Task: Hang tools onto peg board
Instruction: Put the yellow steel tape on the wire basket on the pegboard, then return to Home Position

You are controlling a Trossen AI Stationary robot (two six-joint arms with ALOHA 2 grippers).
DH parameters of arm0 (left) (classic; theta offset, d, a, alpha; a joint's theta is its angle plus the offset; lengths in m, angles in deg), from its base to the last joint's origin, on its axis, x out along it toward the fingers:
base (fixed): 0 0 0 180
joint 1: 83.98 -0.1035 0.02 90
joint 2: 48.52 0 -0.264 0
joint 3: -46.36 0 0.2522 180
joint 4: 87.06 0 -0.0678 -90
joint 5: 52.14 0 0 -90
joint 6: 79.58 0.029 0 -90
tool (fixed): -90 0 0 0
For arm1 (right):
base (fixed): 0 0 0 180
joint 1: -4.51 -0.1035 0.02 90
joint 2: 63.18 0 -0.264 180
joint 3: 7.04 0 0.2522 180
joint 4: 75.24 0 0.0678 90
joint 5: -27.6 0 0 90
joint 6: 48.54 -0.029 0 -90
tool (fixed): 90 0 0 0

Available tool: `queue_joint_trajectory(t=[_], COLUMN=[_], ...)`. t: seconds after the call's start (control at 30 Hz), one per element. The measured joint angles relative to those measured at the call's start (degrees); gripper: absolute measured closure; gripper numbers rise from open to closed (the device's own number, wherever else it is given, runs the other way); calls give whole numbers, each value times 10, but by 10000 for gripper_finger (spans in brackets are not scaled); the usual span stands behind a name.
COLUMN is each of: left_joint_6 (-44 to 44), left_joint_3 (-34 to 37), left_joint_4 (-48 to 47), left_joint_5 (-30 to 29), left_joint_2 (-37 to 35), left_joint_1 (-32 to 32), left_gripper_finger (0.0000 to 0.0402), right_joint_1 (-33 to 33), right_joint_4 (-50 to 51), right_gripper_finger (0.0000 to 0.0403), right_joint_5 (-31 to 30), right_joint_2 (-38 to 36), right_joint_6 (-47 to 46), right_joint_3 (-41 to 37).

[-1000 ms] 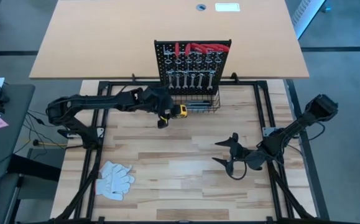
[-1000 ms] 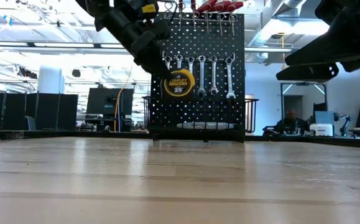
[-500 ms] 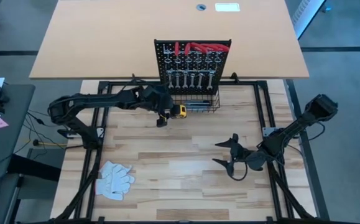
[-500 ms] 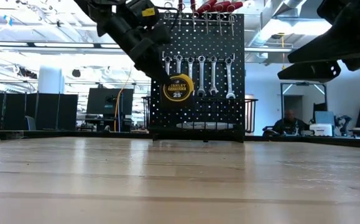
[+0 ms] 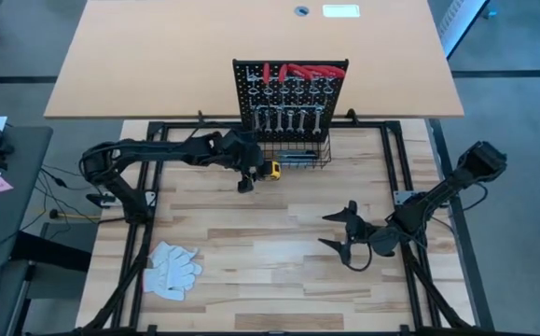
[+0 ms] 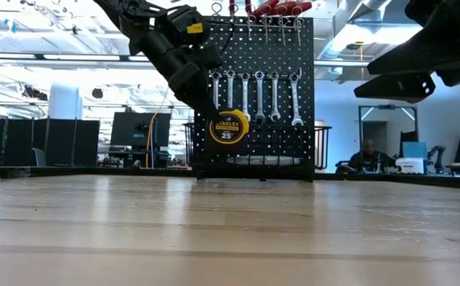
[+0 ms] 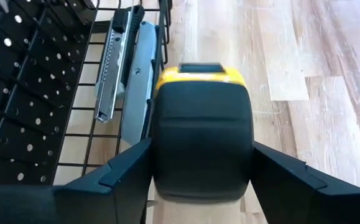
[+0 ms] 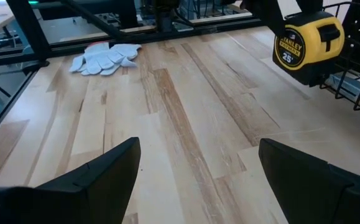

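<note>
The surface is a light wooden top of butcher-block planks with pale and darker strips, set in a black metal frame. At its far edge stands the upright black perforated peg board with its black wire basket along the base, resting on the wood. Near the front left corner lie the white work gloves, crumpled flat on the planks, well apart from the board.
</note>
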Motion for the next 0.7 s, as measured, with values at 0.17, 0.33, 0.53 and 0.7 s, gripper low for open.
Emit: queue_joint_trajectory(t=[0.17, 0.33, 0.53, 0.7], left_joint_6=[-10, -11, -21, -36], left_joint_3=[0, 0, -1, -2], left_joint_4=[-1, -15, -41, -60], left_joint_5=[2, -3, -44, -48], left_joint_2=[0, -11, -69, -116], left_joint_1=[0, 1, -2, -1], left_gripper_finger=[123, 109, 107, 107], right_joint_1=[0, 1, 1, 0], right_joint_4=[0, 0, 6, 7], right_gripper_finger=[66, 66, 66, 66], right_joint_5=[0, 0, -1, -1], right_joint_2=[0, 0, -5, -18], right_joint_6=[0, 0, 0, 0], right_joint_3=[0, 0, 1, 1])
